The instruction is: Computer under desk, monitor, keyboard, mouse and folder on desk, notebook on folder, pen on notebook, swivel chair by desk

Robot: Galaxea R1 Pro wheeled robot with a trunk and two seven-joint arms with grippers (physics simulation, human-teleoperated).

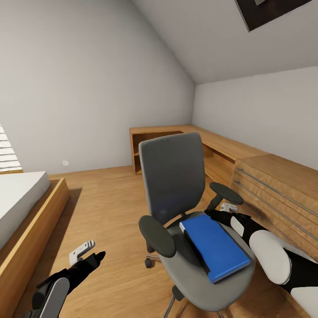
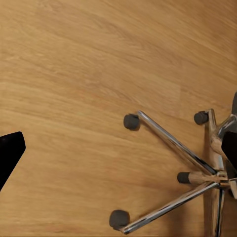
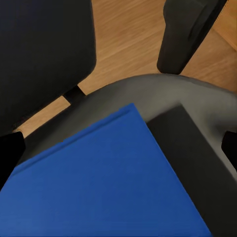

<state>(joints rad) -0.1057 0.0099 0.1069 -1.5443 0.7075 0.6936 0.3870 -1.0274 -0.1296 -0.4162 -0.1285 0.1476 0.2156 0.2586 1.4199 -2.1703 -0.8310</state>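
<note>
Folder point(image 1: 216, 247) is lying lengthwise on swivel chair point(image 1: 176, 176) seat, just under right gripper point(image 1: 219, 213), which is being held open, empty; left gripper point(image 1: 86, 255), also open, is being kept well apart.

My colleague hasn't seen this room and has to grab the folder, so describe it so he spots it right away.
Find the grey swivel chair in the middle of the wooden floor. The folder lies flat on its seat, with the right gripper close by its far edge. It is the only bright blue thing among greys and wood.
</note>
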